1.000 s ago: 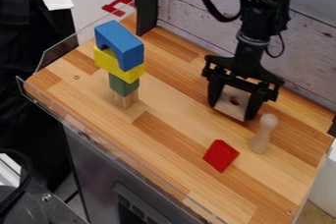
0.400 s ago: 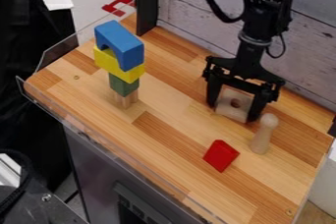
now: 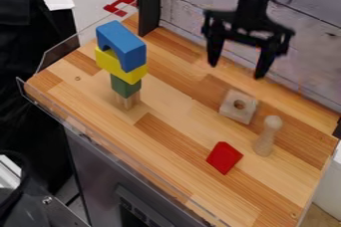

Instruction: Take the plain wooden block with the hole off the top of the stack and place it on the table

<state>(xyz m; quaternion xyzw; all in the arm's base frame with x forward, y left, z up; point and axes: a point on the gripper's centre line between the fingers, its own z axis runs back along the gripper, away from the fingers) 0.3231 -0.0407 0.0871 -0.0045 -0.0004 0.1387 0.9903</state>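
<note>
The black gripper hangs open above the back right of the wooden table, with nothing between its fingers. Below it lies a pale wooden block with a round hole. Just right of that block stands a light wooden peg with a round head. A red block lies nearer the front. On the left rises a stack: a blue arch on top, a yellow arch-like block under it, then a green block, and a plain wooden piece at the bottom.
The wooden tabletop has a low clear guard along its left and front edges. A grey wood-plank wall stands behind it, with a black post at the back left corner.
The gripper has risen away from the block with the hole and stands wider apart. The block, between its fingers before, now rests on the table. The stack, peg and red block are unmoved.
</note>
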